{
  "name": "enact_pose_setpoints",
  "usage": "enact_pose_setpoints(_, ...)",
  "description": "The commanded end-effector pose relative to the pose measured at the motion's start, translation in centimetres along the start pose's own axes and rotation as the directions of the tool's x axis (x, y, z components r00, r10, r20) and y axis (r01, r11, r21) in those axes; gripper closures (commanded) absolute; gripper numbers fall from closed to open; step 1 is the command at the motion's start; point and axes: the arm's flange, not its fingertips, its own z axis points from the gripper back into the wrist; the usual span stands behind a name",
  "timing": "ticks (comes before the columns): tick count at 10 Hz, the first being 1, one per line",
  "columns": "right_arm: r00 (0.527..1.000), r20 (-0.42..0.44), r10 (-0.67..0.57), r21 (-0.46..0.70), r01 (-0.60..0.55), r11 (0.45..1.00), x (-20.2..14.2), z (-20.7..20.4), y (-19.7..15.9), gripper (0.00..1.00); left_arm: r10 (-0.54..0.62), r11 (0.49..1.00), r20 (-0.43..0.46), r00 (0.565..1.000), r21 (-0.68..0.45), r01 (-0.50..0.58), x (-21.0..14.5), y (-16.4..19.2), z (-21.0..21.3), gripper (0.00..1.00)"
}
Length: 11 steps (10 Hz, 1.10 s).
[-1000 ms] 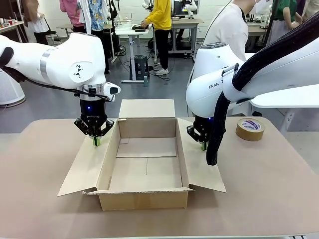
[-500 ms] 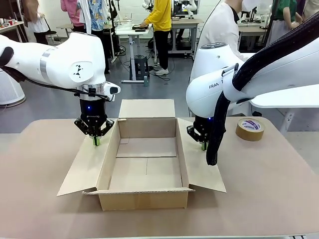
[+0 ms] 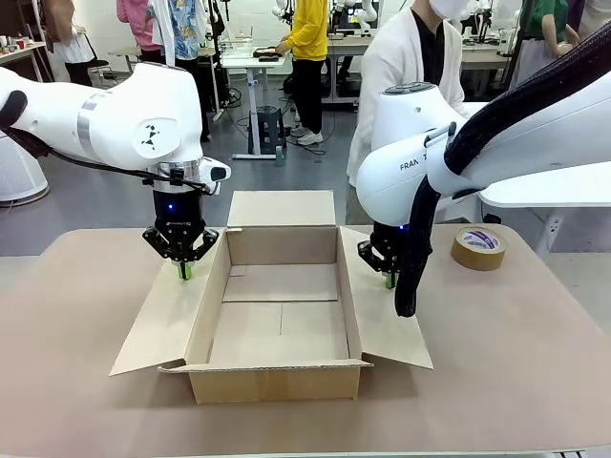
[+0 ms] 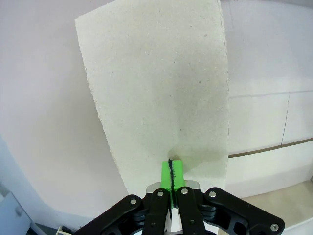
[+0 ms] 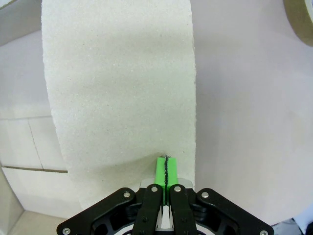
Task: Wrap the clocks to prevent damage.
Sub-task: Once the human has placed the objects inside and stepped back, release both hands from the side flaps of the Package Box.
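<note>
The clocks are out of view. An open brown cardboard box (image 3: 277,382) stands mid-table with nothing inside it and its side flaps spread. My left gripper (image 3: 184,274) is shut, its green pads together with nothing between them, tips down on the left flap (image 3: 162,320). In the left wrist view the left gripper (image 4: 171,169) rests on that flap (image 4: 156,88). My right gripper (image 3: 389,281) is shut the same way on the right flap (image 3: 391,329). The right wrist view shows the right gripper (image 5: 166,169) against that flap (image 5: 117,88).
A brown tape roll (image 3: 479,247) lies on the table right of the box, and the same tape roll (image 5: 301,12) sits at the corner of the right wrist view. A person in a white coat (image 3: 406,67) stands at the far side.
The person in white has shifted left behind the right arm. Both arms and the box have stayed still.
</note>
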Motion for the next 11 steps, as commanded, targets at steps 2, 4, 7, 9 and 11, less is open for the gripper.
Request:
enact_pose_setpoints(2, 1.0, -0.001, -0.001, -0.001, 0.001, 1.0, -0.03, -0.02, 0.03, 0.99, -0.001, 1.0, 0.003, 1.0, 0.002, 0.001, -0.02, -0.01, 0.05, 1.0)
enact_pose_setpoints(4, 1.0, -0.001, -0.001, -0.001, 0.001, 1.0, -0.03, -0.02, 0.03, 0.99, -0.001, 1.0, 0.003, 1.0, 0.002, 0.001, -0.02, -0.01, 0.05, 1.0)
enact_pose_setpoints(7, 1.0, -0.001, -0.001, -0.001, 0.001, 1.0, -0.03, -0.02, 0.03, 0.99, -0.001, 1.0, 0.003, 1.0, 0.002, 0.001, -0.02, -0.01, 0.05, 1.0)
enact_pose_setpoints(9, 1.0, -0.001, -0.001, -0.001, 0.001, 1.0, -0.03, -0.02, 0.03, 0.99, -0.001, 1.0, 0.003, 1.0, 0.002, 0.001, -0.02, -0.01, 0.05, 1.0)
enact_pose_setpoints(11, 1.0, -0.001, -0.001, -0.001, 0.001, 1.0, -0.03, -0.02, 0.03, 0.99, -0.001, 1.0, 0.003, 1.0, 0.002, 0.001, -0.02, -0.01, 0.05, 1.0)
